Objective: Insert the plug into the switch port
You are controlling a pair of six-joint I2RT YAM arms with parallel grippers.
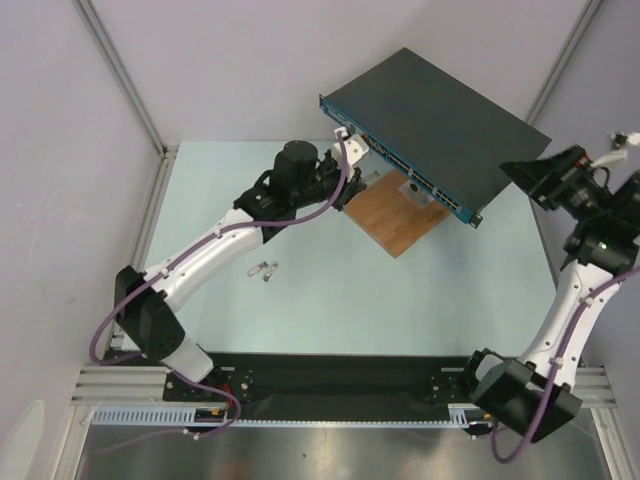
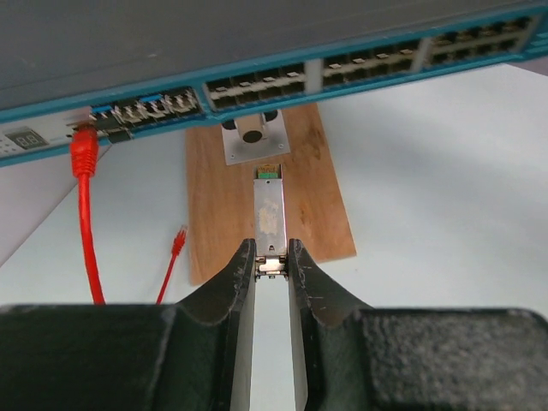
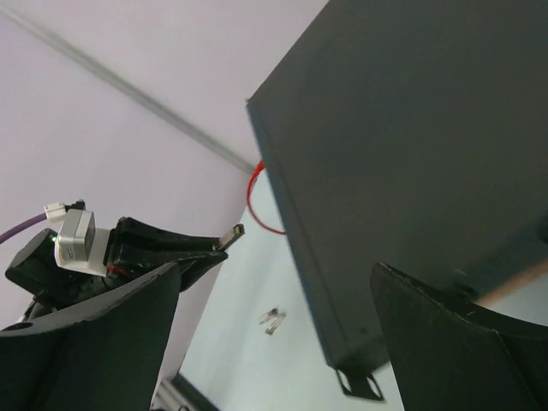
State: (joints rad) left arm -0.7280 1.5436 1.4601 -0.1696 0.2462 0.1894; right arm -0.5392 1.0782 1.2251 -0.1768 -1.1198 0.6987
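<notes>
The switch (image 1: 440, 120) is a flat dark box held above the table, its blue ported front edge (image 2: 342, 73) facing my left gripper. My left gripper (image 2: 271, 257) is shut on the rear end of a silver metal plug (image 2: 271, 210). The plug points at the front edge and its tip stops short of the ports, below their row. In the top view the left gripper (image 1: 350, 165) is just in front of the edge's left end. My right gripper (image 3: 274, 342) is open, jaws wide apart, beside the switch's near right corner (image 3: 411, 145).
A brown wooden board (image 2: 223, 214) lies under the switch and carries a small metal bracket (image 2: 253, 137). A red cable (image 2: 86, 214) hangs from a left port; its other end (image 2: 178, 240) lies on the table. Two loose metal plugs (image 1: 265, 270) lie on the table near the left arm.
</notes>
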